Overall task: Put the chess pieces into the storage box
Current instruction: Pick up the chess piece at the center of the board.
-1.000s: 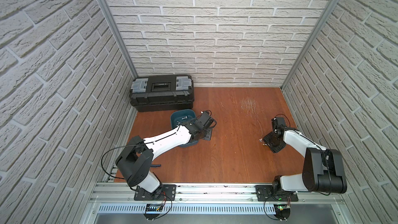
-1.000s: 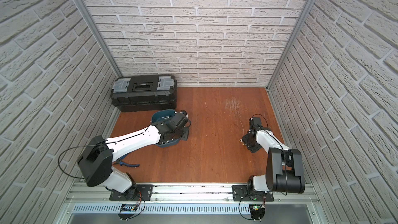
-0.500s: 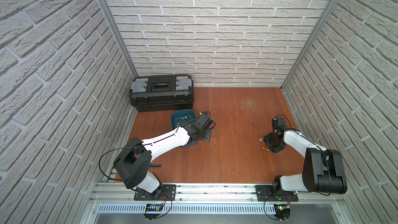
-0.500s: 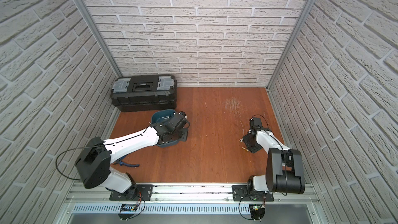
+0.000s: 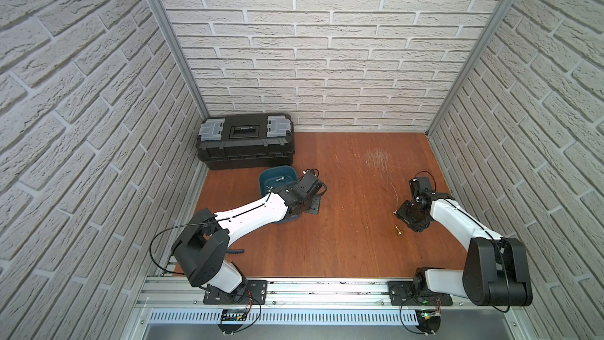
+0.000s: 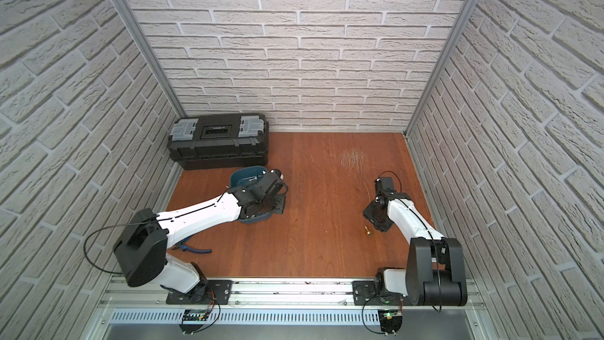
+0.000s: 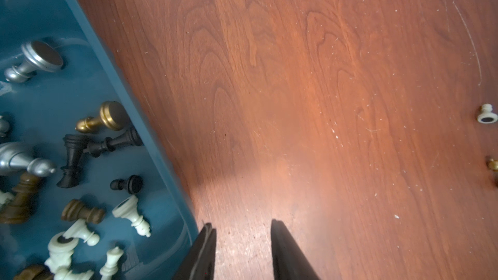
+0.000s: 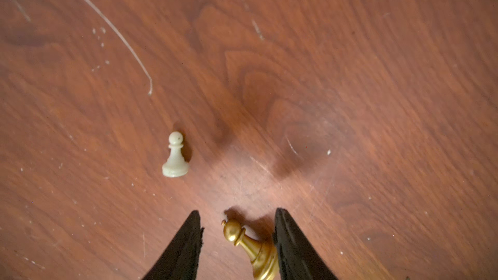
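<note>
two loose chess pieces (image 8: 175, 154), one storage box (image 7: 80, 90) (teal)

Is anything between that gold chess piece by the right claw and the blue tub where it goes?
Nothing lies on the table between the gold piece and the tub. Only the left gripper, open, hangs beside the tub's rim on that side and might crowd the approach.

Bright even light, soft shadows, mild blur in wrist views
</note>
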You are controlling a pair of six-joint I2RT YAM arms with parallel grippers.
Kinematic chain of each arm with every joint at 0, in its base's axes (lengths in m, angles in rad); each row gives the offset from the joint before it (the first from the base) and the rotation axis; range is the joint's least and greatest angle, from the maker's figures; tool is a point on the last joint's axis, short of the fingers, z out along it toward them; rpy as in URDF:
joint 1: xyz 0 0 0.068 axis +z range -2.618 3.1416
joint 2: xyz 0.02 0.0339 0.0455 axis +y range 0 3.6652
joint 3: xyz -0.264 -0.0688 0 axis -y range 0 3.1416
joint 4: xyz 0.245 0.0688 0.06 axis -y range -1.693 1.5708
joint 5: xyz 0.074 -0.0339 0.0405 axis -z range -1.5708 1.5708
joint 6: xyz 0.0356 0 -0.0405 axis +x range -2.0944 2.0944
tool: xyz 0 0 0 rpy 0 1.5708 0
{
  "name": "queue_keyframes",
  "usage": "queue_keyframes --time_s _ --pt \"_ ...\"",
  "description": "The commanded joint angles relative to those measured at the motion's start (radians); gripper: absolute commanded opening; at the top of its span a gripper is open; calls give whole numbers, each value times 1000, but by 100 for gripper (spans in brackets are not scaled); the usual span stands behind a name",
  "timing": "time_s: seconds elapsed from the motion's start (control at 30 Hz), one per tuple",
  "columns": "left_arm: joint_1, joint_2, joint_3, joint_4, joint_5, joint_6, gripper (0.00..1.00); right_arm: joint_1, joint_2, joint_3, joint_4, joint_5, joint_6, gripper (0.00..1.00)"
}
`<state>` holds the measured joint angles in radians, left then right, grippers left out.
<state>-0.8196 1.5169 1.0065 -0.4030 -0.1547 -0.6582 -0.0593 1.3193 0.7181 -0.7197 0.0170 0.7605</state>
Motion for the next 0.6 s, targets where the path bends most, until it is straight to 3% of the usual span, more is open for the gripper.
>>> queue_keyframes --time_s 0.0,0.57 --pt "-7 6 -11 31 -8 -5 39 40 -11 11 -57 -17 -93 47" --pt "-21 -5 -46 47 -14 -32 39 129 78 -50 13 -84 -125 33"
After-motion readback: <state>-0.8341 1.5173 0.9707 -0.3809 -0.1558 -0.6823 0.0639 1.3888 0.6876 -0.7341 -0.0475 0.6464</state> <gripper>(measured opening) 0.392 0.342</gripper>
